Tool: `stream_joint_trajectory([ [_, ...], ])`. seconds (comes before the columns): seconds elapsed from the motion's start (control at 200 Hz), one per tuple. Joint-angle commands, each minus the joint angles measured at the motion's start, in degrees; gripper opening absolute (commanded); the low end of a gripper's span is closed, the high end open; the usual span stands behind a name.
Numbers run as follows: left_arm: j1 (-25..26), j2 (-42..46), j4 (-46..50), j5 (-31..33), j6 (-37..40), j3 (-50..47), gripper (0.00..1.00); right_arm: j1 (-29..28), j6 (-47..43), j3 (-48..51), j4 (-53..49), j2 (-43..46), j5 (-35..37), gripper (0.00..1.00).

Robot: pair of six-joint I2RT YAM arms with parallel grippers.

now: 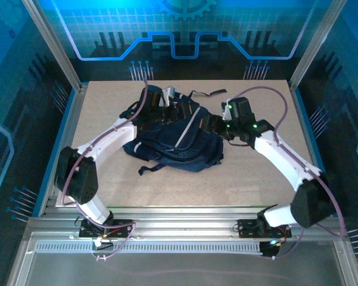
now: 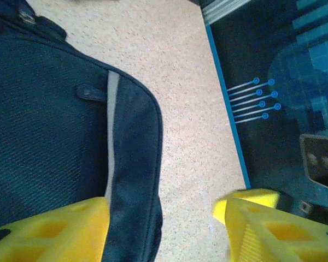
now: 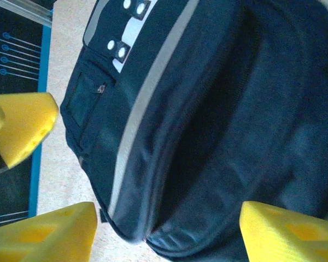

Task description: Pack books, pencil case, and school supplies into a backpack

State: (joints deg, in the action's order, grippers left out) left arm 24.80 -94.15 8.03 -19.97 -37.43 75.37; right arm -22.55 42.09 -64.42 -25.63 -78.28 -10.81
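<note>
The backpack (image 1: 179, 140) lies slumped in the middle of the table (image 1: 256, 173). It is soft, limp fabric, probably bulky rather than heavy, and would likely sag and fold when lifted, so its stitched edge looks the surest hold. The left claw (image 2: 161, 212) stands open astride that edge. The right claw (image 3: 168, 214) gapes wide over the bulging side and grips nothing.
</note>
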Motion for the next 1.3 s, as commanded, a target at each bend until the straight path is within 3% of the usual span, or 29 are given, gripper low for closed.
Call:
stream_joint_trajectory([
  [0.0, -2.27, 5.88, 1.66, 2.13, 0.43, -5.28, 0.63, -2.57, -2.54, 4.33, -6.82, 3.92, 5.25, 0.72],
  [0.265, -5.41, 11.01, 1.89, 7.33, -4.57, -18.68, 0.66, -12.5, 6.2, 6.19, -5.3, 3.62, 13.49, 0.72],
  [0.55, -5.53, 7.6, 0.41, 11.85, -0.87, -21.21, 0.63, -15.1, 6.45, 5.39, -3.2, 0.96, 12.91, 0.69],
  [0.645, -5.75, 4.54, -2.09, 9.5, 0.74, -20.03, 0.61, -15.47, 7.42, 6.89, -2.08, -0.06, 13.12, 0.69],
  [0.795, -5.65, -0.19, -7.95, 2.28, -1.45, -18.34, 0.44, -14.93, 8.68, 9.25, 2.3, -2.44, 14.18, 0.65],
  [1.006, -4.32, 0.21, -18.12, -1.04, -8.37, -22.2, 0.0, -11.39, 6.82, 7.25, 8.65, -8.73, 14.66, 0.53],
  [1.156, -1.03, 0.38, -24.47, -1.36, -14.53, -23.59, 0.0, -7.62, 3.56, 1.08, 6.66, -12.47, 14.61, 0.51],
  [1.296, 2.62, -1.22, -30.84, 1.19, -18.96, -23.39, 0.0, -7.11, 2.11, -2.36, 1.06, -10.74, 16.55, 0.52],
])
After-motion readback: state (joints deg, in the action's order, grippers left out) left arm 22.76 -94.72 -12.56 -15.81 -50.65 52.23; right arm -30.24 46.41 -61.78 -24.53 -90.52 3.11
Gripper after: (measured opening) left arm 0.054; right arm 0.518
